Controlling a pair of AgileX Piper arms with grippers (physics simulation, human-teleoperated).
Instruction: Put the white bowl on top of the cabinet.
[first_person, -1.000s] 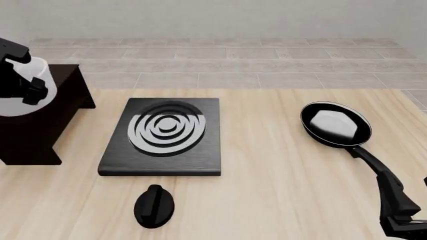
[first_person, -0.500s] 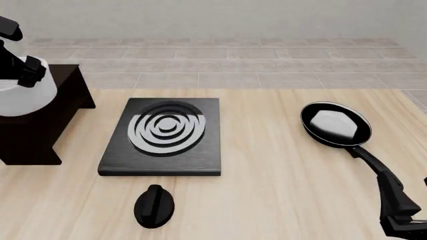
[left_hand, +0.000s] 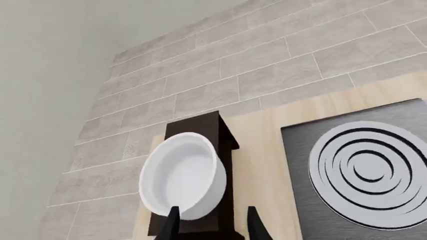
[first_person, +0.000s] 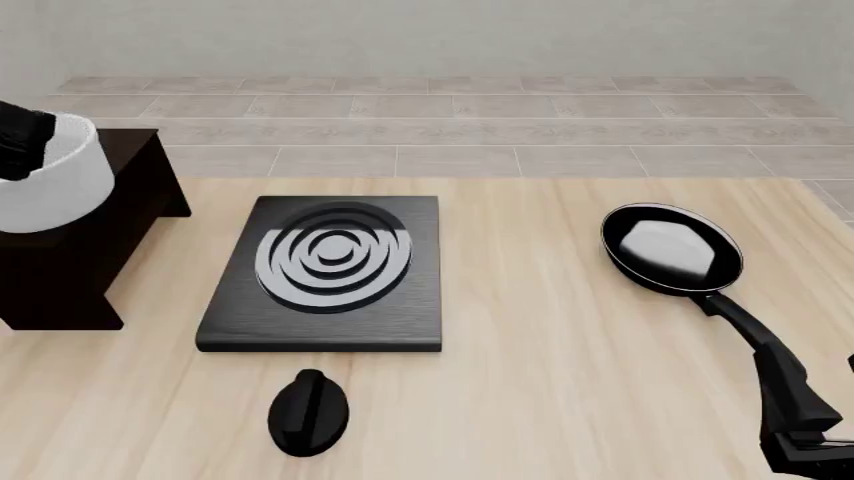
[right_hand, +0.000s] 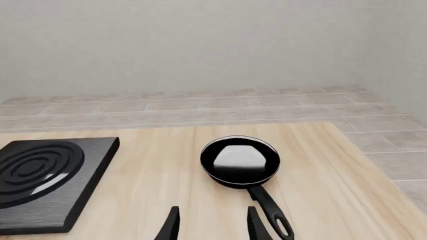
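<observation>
The white bowl (first_person: 51, 178) stands upright on the flat top of the dark cabinet (first_person: 94, 250) at the far left of the table. In the left wrist view the bowl (left_hand: 181, 176) covers much of the cabinet top (left_hand: 210, 127) and reaches over one long edge. My left gripper (left_hand: 212, 227) hovers above and apart from the bowl, open, with nothing between its fingers; in the front view only a black part of it (first_person: 16, 140) shows at the left edge. My right gripper (right_hand: 211, 226) is open and empty over the table's near right.
A black stove slab (first_person: 327, 270) with white rings lies mid-table, with a black knob (first_person: 308, 411) in front of it. A black frying pan (first_person: 670, 248) sits at the right, its handle pointing toward my right arm (first_person: 798, 415). A tiled floor lies beyond the table.
The left gripper has let go of the bowl's rim and drawn back up and to the left. The bowl stays on the cabinet. The right arm has not moved.
</observation>
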